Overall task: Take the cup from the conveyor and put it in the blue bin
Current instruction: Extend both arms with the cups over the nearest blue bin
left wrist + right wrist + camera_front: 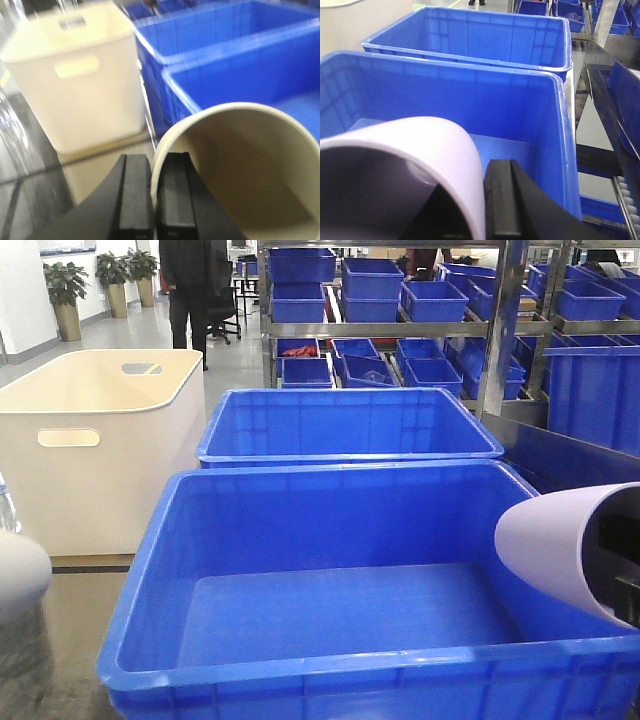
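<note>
My left gripper point(154, 200) is shut on the rim of a cream cup point(250, 165), one finger inside and one outside. The cup is held on its side, left of the blue bin point(240, 65). In the front view it is a pale blur at the far left point(20, 585). My right gripper point(481, 200) is shut on the wall of a lilac cup point(420, 145). It holds this cup, mouth toward the camera, over the right side of the near blue bin point(470, 75). The front view shows the lilac cup point(565, 535) above the bin's point(330, 680) right rim. The conveyor is partly in view.
A second blue tub point(350, 425) stands right behind the near one. A cream tub with handle cutouts point(90, 440) stands to the left. A steel shelf with small blue bins point(400, 300) is at the back, and a person point(195, 290) stands beyond.
</note>
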